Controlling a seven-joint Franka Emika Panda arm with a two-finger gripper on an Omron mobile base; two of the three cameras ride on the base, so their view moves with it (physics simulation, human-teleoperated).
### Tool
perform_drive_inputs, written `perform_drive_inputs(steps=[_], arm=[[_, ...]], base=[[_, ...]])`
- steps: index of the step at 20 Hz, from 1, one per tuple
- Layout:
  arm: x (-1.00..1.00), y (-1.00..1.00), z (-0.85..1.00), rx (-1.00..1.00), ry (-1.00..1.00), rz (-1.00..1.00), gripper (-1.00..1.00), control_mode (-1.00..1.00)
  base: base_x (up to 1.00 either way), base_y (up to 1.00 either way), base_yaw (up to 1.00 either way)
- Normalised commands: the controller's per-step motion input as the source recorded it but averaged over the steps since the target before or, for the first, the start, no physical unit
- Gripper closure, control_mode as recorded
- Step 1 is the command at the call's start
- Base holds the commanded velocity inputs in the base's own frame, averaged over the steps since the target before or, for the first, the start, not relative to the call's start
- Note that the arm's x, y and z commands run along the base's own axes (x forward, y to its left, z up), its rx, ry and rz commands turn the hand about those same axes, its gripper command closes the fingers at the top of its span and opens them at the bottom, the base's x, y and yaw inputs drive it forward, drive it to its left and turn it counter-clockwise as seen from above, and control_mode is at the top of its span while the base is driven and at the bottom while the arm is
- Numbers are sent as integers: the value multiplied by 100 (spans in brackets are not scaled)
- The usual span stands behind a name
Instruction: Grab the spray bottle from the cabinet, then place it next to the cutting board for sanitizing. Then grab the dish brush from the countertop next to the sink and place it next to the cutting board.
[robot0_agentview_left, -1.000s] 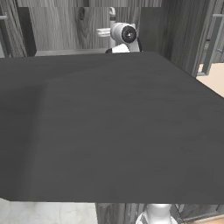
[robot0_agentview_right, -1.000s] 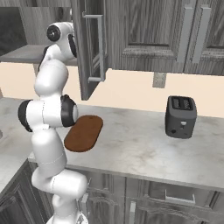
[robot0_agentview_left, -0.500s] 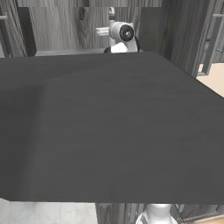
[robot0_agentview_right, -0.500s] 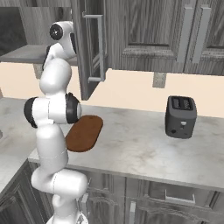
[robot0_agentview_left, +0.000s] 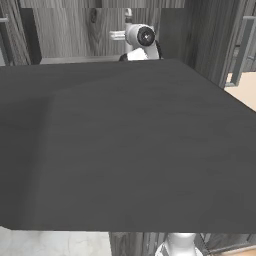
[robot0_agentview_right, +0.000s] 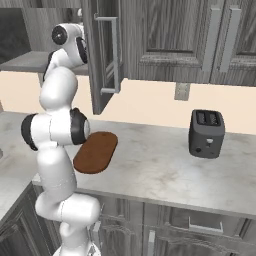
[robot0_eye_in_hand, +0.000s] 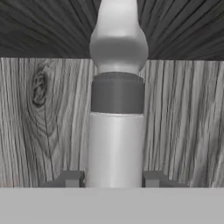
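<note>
spray bottle (robot0_eye_in_hand: 116, 148): pale grey-white body, dark grey collar band, light grey bulbous top
cabinet (robot0_agentview_right: 150, 40): dark grey wood grain, lighter grey streaked back panel inside
cabinet handles (robot0_agentview_right: 114, 55): dull metal grey
cutting board (robot0_agentview_right: 96, 152): reddish brown
countertop (robot0_agentview_right: 165, 175): light grey-white marbling
toaster (robot0_agentview_right: 206, 133): dark grey
wall (robot0_agentview_right: 150, 102): pale peach
arm (robot0_agentview_right: 57, 140): white with black joints
</note>
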Motion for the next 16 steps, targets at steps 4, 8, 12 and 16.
perform_drive_inputs(steps=[4, 8, 12, 16], arm=[[-97, 0, 0, 5, 0, 0, 100, -100], [-100, 0, -11, 7, 0, 0, 100, -100], [-100, 0, -8, 8, -2, 0, 100, -100], [-100, 0, -14, 7, -7, 0, 100, -100]], base=[[0, 0, 0], [0, 0, 0], [0, 0, 0], [0, 0, 0]])
